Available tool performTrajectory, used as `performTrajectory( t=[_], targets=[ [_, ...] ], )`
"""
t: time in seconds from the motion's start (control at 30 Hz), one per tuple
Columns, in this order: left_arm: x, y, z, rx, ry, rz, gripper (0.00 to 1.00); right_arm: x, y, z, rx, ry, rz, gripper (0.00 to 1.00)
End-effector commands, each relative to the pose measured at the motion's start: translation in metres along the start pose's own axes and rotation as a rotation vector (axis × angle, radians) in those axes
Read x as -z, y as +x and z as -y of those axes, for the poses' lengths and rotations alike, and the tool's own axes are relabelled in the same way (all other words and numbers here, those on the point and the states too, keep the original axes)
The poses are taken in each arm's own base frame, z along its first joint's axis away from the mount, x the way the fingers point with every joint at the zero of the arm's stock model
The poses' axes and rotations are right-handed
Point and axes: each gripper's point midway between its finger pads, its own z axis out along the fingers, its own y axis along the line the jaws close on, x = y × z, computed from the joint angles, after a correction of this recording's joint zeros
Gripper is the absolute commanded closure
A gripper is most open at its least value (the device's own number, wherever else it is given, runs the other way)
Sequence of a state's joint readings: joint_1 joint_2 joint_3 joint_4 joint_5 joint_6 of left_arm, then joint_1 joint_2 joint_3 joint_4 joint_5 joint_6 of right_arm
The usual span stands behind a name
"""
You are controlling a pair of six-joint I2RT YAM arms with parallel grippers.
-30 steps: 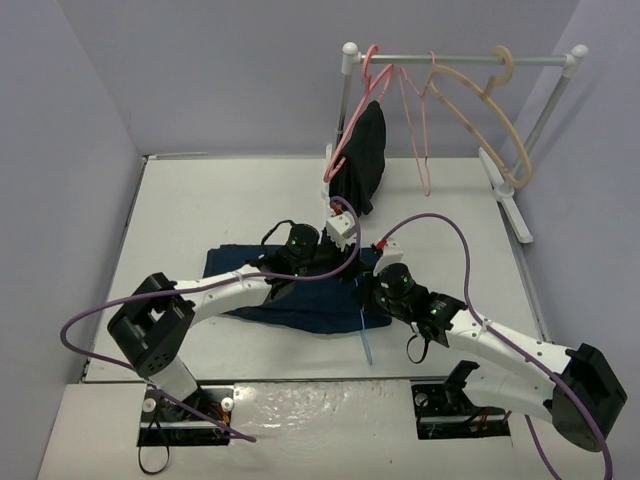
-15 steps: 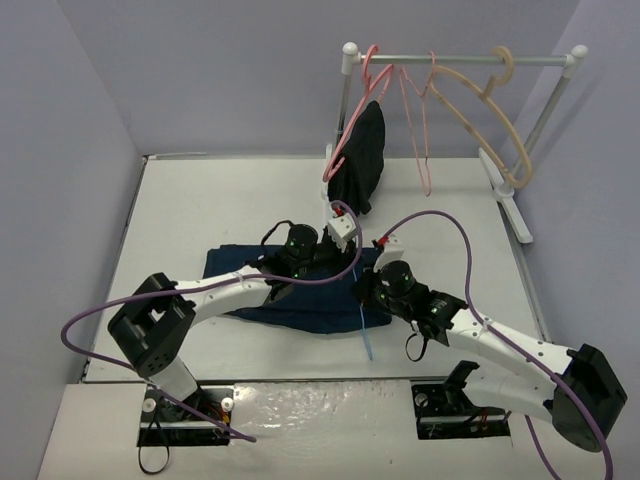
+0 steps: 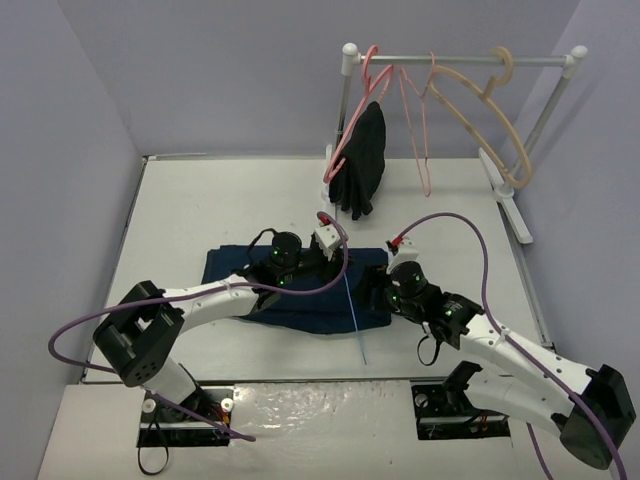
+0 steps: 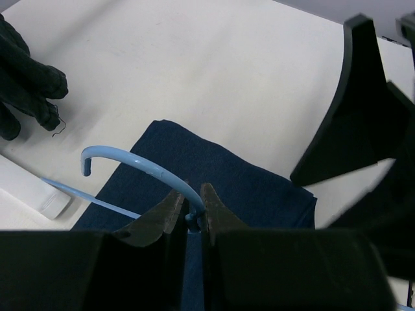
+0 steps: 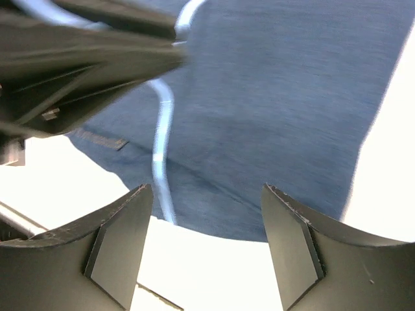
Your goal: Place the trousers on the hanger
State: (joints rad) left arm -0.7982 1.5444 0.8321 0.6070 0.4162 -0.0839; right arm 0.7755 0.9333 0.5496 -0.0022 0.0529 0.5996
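Thin light-blue wire hanger (image 3: 354, 325), neck clamped by left gripper (image 4: 192, 197), long axis toward white table's (image 3: 200, 200) near edge across dark navy denim trousers (image 3: 290, 312); right gripper (image 5: 206, 189) spread, empty

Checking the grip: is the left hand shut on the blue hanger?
Shut: the left hand pinches the hanger just below its hook.
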Motion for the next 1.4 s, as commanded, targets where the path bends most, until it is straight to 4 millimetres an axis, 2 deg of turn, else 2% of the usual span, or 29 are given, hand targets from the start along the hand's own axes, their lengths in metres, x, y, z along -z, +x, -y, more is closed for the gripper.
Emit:
performTrajectory(
  t=[0.0, 0.07, 0.27, 0.43, 0.5, 0.6, 0.67, 0.77, 0.9, 1.03, 1.13, 1.2, 1.23, 1.3, 1.33, 1.37],
  targets=[
    [0.011, -0.029, 0.009, -0.04, 0.066, 0.072, 1.0, 0.008, -0.021, 0.023, -0.133, 0.081, 0.035, 0.35],
    [0.013, -0.027, 0.01, -0.045, 0.08, 0.055, 1.0, 0.006, -0.022, 0.04, -0.187, 0.113, 0.029, 0.35],
    [0.019, -0.027, 0.009, -0.062, 0.091, 0.035, 1.0, -0.008, -0.004, 0.069, -0.256, 0.137, -0.097, 0.31],
    [0.02, -0.026, 0.01, -0.049, 0.101, 0.029, 1.0, -0.025, 0.009, 0.076, -0.24, 0.123, -0.165, 0.3],
    [0.02, -0.023, 0.011, -0.043, 0.104, 0.024, 1.0, -0.03, 0.014, 0.085, -0.255, 0.145, -0.183, 0.3],
    [0.02, -0.024, 0.011, -0.044, 0.105, 0.022, 1.0, -0.037, 0.013, 0.093, -0.277, 0.154, -0.156, 0.3],
    [0.021, -0.024, 0.012, -0.048, 0.107, 0.02, 1.0, -0.041, 0.014, 0.096, -0.283, 0.147, -0.149, 0.31],
    [0.022, -0.022, 0.012, -0.045, 0.109, 0.016, 1.0, -0.049, 0.025, 0.099, -0.28, 0.127, -0.182, 0.33],
    [0.023, -0.023, 0.012, -0.042, 0.118, 0.022, 1.0, -0.058, 0.033, 0.09, -0.29, 0.051, -0.195, 0.36],
    [0.024, -0.017, 0.012, -0.034, 0.12, 0.011, 1.0, -0.064, 0.039, 0.091, -0.284, 0.032, -0.209, 0.39],
    [0.026, -0.014, 0.011, -0.029, 0.118, 0.002, 1.0, -0.067, 0.044, 0.094, -0.28, 0.043, -0.226, 0.48],
    [0.029, -0.012, 0.009, -0.025, 0.111, -0.003, 1.0, -0.067, 0.043, 0.099, -0.272, 0.072, -0.217, 0.6],
    [0.031, -0.011, 0.007, -0.022, 0.109, -0.005, 1.0, -0.064, 0.035, 0.099, -0.261, 0.078, -0.194, 0.67],
    [0.037, -0.012, 0.003, -0.018, 0.1, 0.0, 1.0, -0.059, 0.025, 0.101, -0.232, 0.106, -0.169, 0.87],
    [0.042, -0.016, 0.0, -0.019, 0.094, 0.01, 1.0, -0.054, 0.022, 0.104, -0.214, 0.133, -0.173, 0.92],
    [0.046, -0.015, -0.002, -0.018, 0.09, 0.008, 1.0, -0.047, 0.008, 0.101, -0.195, 0.136, -0.154, 0.97]
  ],
)
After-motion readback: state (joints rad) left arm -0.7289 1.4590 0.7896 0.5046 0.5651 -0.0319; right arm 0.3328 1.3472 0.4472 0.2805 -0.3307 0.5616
